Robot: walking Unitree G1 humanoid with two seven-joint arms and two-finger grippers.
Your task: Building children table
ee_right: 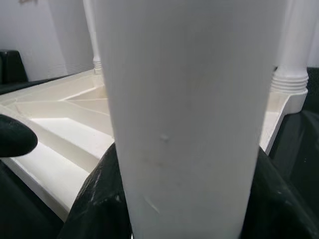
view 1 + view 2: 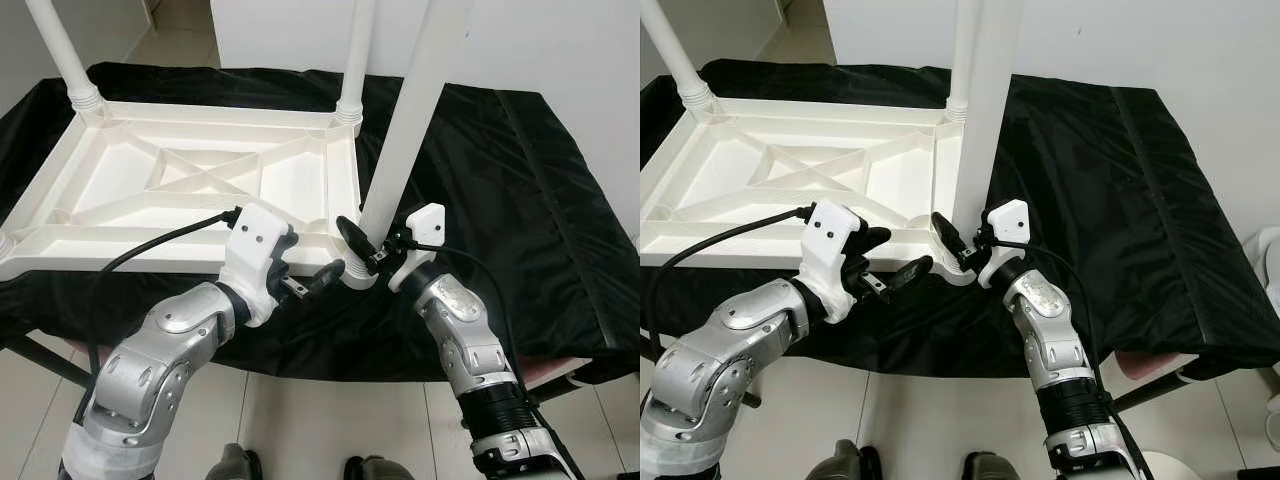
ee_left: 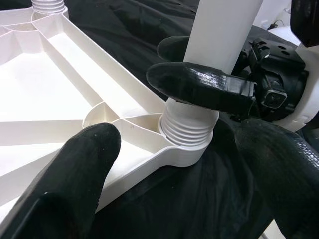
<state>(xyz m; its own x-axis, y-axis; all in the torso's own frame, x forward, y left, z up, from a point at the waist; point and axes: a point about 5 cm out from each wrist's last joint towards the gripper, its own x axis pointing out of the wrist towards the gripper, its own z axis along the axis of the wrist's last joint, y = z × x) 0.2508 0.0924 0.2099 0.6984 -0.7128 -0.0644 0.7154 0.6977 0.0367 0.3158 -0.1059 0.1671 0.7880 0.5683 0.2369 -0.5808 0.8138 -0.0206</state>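
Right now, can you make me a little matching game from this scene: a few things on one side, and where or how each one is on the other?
Things:
1. tabletop
2. near leg
3. black cloth
4. left gripper

Places or states:
A. spread under everything
B. lying upside down, ribbed underside up
C. open, beside the tabletop's near corner
D. upright in the corner socket, held by the right gripper

Pairs: 1-B, 2-D, 3-A, 4-C
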